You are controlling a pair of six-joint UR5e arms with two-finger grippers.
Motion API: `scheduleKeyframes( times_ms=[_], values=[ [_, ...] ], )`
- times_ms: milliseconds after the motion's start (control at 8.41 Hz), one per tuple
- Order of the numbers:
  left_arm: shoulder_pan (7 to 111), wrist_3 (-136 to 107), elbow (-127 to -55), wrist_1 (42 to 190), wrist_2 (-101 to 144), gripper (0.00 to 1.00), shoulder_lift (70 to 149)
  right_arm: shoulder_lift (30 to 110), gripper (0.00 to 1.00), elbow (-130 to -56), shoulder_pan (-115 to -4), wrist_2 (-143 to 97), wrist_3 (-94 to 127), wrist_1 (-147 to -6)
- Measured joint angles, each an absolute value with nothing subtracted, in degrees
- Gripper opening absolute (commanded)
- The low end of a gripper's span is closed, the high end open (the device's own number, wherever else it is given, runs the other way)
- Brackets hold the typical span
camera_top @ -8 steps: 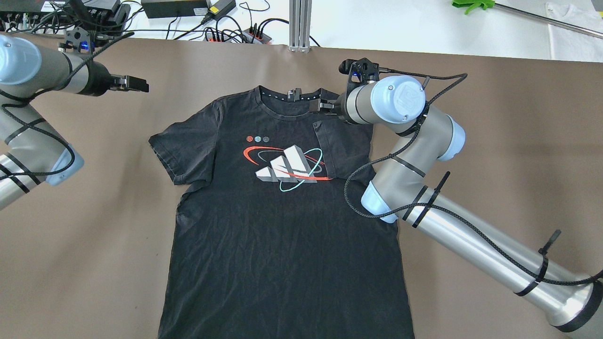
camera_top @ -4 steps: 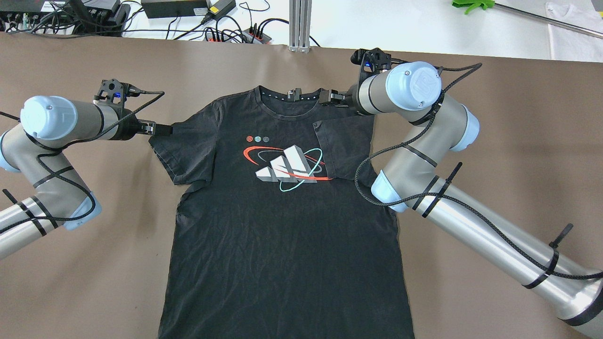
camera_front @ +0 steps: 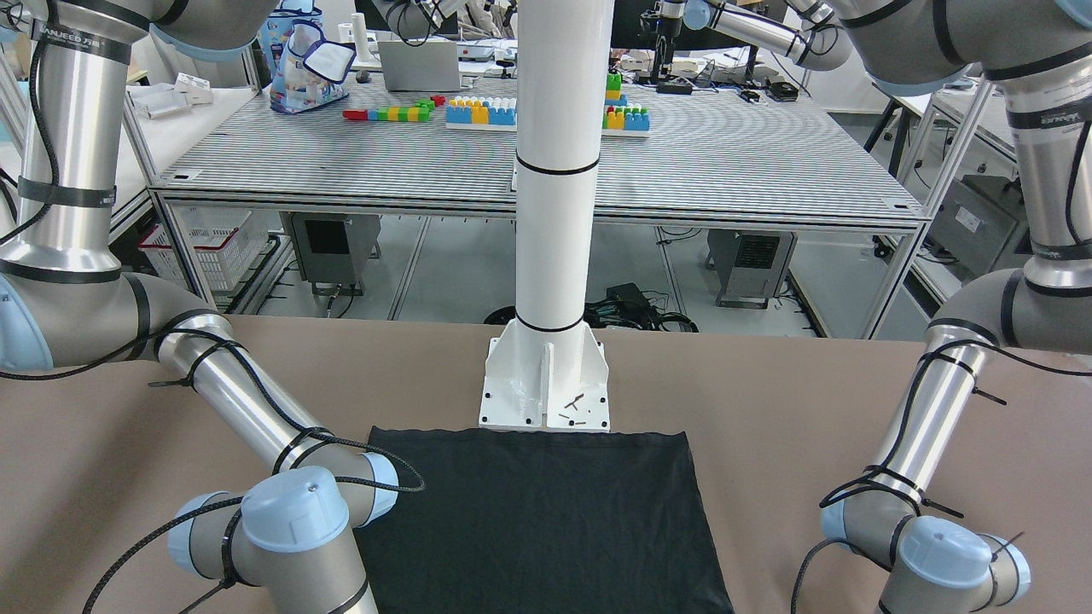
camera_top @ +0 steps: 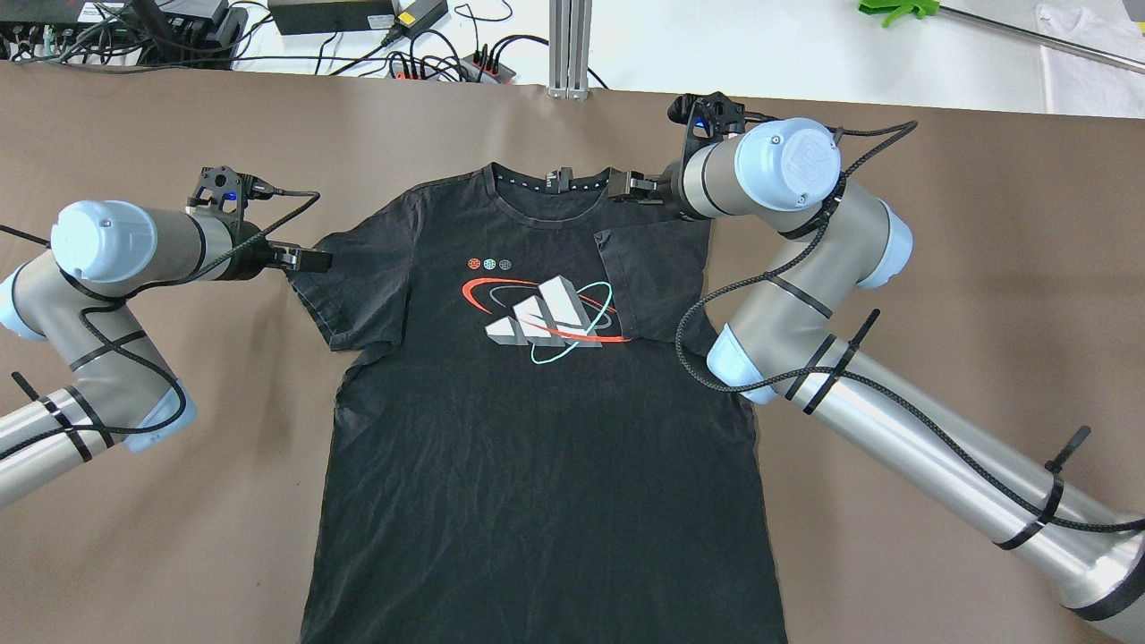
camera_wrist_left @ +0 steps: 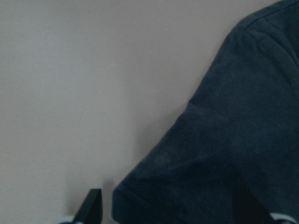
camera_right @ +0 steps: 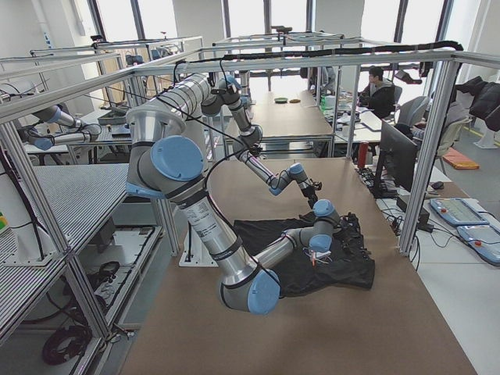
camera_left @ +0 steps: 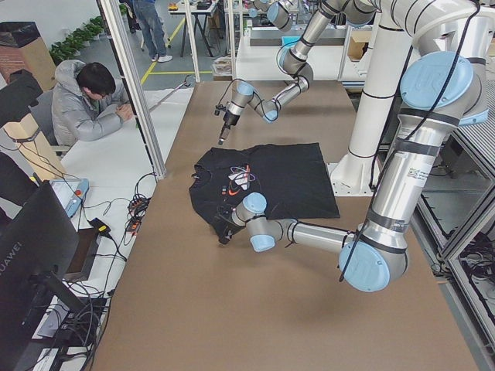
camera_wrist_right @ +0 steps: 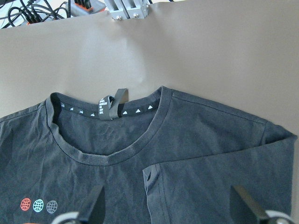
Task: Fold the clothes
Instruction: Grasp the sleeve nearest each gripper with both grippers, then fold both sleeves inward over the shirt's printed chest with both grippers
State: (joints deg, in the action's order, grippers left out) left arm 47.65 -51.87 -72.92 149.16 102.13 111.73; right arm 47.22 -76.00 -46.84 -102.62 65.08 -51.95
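left fingers (camera_top: 315,260): spread apart and gripping nothing. In the wrist view the hem corner of the left sleeve (camera_top: 358,277) lies between the two tips. Whether they touch the cloth cannot be told.
left arm (camera_top: 116,246): the wrist tilts steeply down, low over the counter (camera_top: 984,224), pointing inward at the sleeve's outer edge. The elbow is bent back on itself and the forearm comes in from the overhead view's lower left.
right fingers (camera_top: 626,186): released, with the tips wide apart and nothing between them. They hang over the shoulder seam just beside the collar (camera_top: 546,201).
right arm (camera_top: 894,438): the wrist tilts steeply down and points across toward the collar. The elbow arches over the shirt's right side, and the long forearm comes in from the lower right.
shirt (camera_top: 537,429): black, flat on the counter with the print (camera_top: 546,313) facing up. The collar is on the far side from the robot. The left sleeve is spread out, and the right sleeve (camera_top: 653,286) is folded in over the chest. The body shows fine wrinkles. Its bottom hem lies just beside the base plate of the white pillar (camera_front: 546,401).
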Motion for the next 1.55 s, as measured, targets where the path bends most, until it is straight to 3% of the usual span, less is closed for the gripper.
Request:
scheduleKeyframes(
  times_ms=[238,357,952,1546],
  values=[
    [47.71,-51.03,-72.28,150.03,102.21,0.25,111.75,47.57,0.94,-77.12,-46.84,-102.58,65.23,-52.01],
    [47.75,-50.90,-72.29,150.10,102.38,0.00,111.82,47.67,0.94,-77.53,-46.85,-102.57,65.27,-52.02],
    [48.56,-51.06,-74.05,147.86,104.31,0.00,112.46,48.42,0.94,-78.06,-46.85,-102.57,65.24,-51.96],
    [49.57,-52.80,-90.34,127.43,106.25,0.00,113.04,49.17,0.94,-78.80,-46.85,-102.57,65.22,-51.95]
  ],
)
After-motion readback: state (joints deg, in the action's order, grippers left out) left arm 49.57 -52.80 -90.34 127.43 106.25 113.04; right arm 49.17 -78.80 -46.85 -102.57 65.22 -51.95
